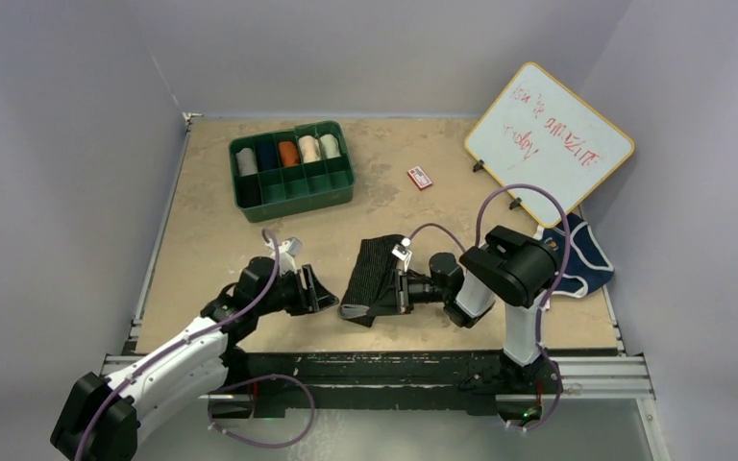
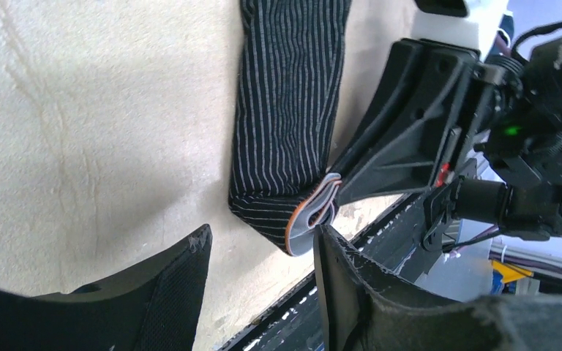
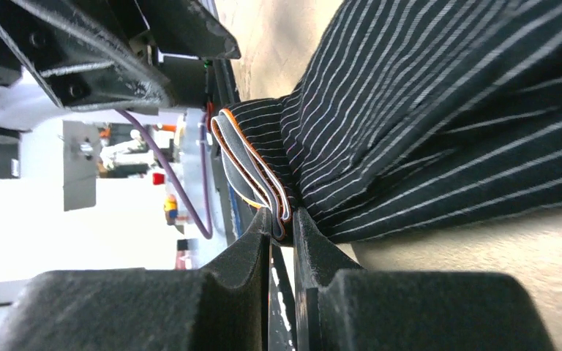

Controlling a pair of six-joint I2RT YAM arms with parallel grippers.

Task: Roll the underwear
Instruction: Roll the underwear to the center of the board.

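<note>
Grey walls and a tan table (image 1: 211,211) were seen from above. Black briefs (image 1: 373,274) were laid in the middle as a folded strip, its long way running from near to far. Navy briefs (image 1: 581,257) were seen well apart, at the right edge.

From the left wrist, the left gripper (image 1: 322,291) was shown half open and empty, just left of the strip's near end, where the waistband (image 2: 311,219) showed.

From the right wrist, that waistband was pinched tight by the right gripper (image 1: 402,290). Both grippers were judged about equally near.
</note>
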